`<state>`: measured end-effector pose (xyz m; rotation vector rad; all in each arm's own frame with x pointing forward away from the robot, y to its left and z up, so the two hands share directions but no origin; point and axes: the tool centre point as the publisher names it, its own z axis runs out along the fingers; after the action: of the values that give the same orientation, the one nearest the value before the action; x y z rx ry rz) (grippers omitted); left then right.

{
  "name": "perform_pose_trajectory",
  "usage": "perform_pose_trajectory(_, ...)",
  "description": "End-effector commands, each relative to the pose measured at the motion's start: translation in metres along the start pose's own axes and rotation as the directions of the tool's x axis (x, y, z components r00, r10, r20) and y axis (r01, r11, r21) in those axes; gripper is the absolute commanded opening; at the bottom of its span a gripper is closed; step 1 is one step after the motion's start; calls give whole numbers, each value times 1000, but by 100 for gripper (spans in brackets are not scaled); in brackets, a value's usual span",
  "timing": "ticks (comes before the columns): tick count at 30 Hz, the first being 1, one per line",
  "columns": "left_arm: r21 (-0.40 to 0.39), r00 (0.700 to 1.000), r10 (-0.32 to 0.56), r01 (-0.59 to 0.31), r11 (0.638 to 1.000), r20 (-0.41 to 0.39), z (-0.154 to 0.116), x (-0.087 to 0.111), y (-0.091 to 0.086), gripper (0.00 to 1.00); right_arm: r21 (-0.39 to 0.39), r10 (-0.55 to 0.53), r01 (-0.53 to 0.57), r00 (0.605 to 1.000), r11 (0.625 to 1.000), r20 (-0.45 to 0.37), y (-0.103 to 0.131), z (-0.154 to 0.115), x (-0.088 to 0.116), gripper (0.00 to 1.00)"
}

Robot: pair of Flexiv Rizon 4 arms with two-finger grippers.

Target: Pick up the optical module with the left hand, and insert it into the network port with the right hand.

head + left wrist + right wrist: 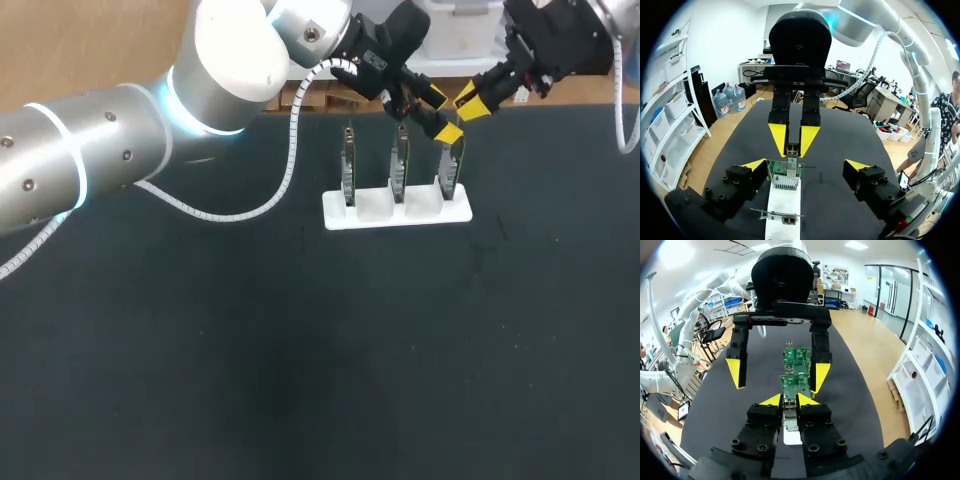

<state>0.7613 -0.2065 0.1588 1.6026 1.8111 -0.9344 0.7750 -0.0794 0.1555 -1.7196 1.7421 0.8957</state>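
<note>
Insertion time: my right gripper [787, 401] pinches the module [792, 149] right at the port [790, 169]; left gripper [806, 164] wide open, empty. Next I'd push straight in.

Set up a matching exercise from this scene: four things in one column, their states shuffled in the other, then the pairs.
Things:
1. left gripper
2. right gripper
3. white holder
4. boards

States:
A. shut on the small module
B. flat on the black table
C. open wide
D. upright in slots

Pairs: 1-C, 2-A, 3-B, 4-D
</note>
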Motion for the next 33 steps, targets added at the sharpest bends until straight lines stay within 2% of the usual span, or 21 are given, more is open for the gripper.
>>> perform_pose_trajectory(1, -1, 1000, 1, -1, 1000, 0, 0, 0, 0, 100, 4, 3, -3, 1000, 1000, -2, 3, 2, 4, 0)
perform_pose_trajectory(26, -1, 1000, 1, -1, 1000, 0, 0, 0, 0, 100, 1, 24, -24, 999, 1000, -24, 6, 7, 13, 0)
perform_pose_trajectory(27, -1, 1000, 1, -1, 1000, 0, 0, 0, 0, 100, 1, 24, -24, 999, 1000, -24, 7, 7, 13, 27)
perform_pose_trajectory(28, -1, 1000, 1, -1, 1000, 0, 0, 0, 0, 100, 3, 23, -23, 999, 1000, -26, 7, 7, 13, 85)
perform_pose_trajectory(29, -1, 1000, 1, -1, 1000, 0, 0, 0, 0, 100, 4, 23, -23, 999, 1000, -26, 7, 7, 13, 100)
perform_pose_trajectory(33, -1, 1000, 1, -1, 1000, 0, 0, 0, 0, 100, 7, 22, -22, 1000, 1000, -16, 7, 5, 11, 100)
